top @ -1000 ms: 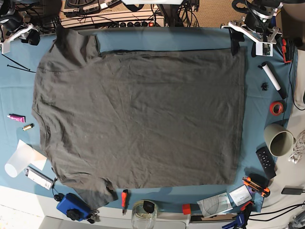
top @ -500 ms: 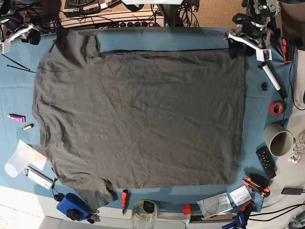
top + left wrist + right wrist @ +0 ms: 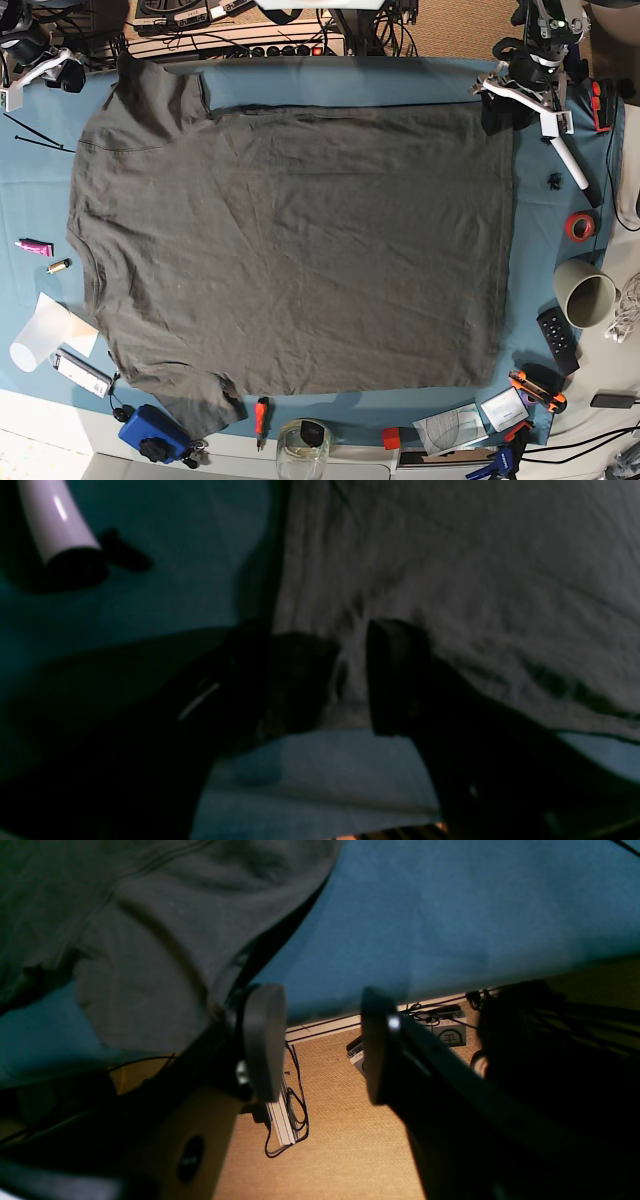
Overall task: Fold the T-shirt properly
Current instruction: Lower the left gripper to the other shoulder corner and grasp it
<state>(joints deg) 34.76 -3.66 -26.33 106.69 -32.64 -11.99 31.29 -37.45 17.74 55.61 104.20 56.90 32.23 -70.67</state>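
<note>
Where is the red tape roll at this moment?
In the base view, the red tape roll lies on the blue cloth at the right side, between the white marker and the grey cup.

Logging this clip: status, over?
Left gripper open over T-shirt hem corner. Right gripper open, empty, off table edge. Shirt flat, unfolded. Nothing blocking.

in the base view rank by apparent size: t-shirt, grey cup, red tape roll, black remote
1. T-shirt, by far the largest.
2. Grey cup.
3. Black remote, close to the cup in extent but narrower.
4. Red tape roll, the smallest.
</note>
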